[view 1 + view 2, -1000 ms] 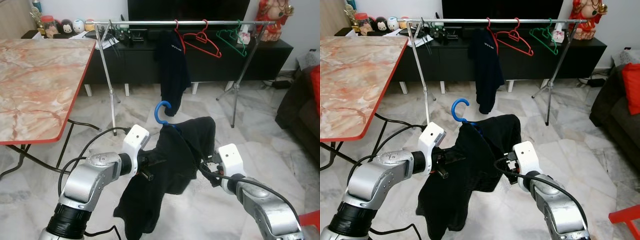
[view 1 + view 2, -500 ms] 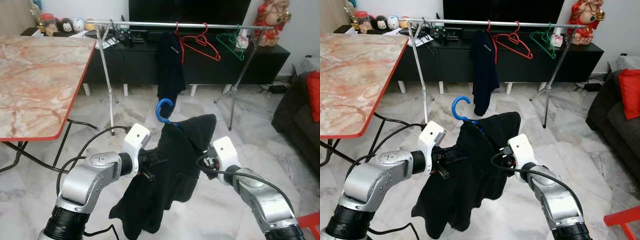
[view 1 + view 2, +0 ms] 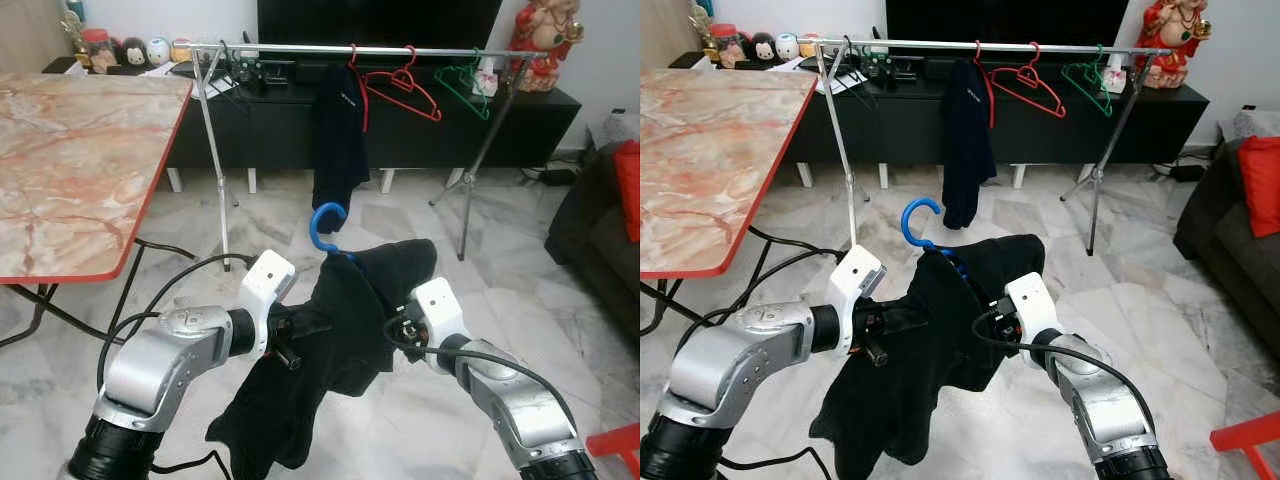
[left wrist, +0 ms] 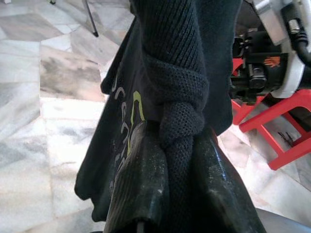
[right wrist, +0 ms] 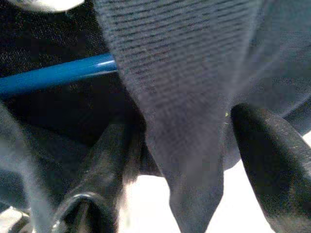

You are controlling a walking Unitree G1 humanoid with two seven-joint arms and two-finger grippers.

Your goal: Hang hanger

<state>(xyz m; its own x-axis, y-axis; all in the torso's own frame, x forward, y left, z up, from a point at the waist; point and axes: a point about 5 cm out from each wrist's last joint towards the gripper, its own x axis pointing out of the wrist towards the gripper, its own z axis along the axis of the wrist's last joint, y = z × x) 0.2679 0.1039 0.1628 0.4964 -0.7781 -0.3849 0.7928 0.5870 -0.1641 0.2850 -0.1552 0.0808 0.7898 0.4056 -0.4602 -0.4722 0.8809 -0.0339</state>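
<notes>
Your head cameras look forward and down across the floor toward the clothes rail [image 3: 370, 47], sharing nearly the same scene. Each wrist camera sits very close, facing along its fingers into the black garment [image 4: 180, 73], also seen from above.

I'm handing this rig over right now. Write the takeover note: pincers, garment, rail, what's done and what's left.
Left pincer: shut on the black garment.
Right pincer: fingers either side of a fold of it, blue hanger bar just beyond; grip unclear.
The garment sits on the hanger, held between both arms above the floor, hook up.
Clothes rail stands ahead, carrying a dark garment, two red hangers and a green one.
Left: approach, hook hanger on rail.
</notes>
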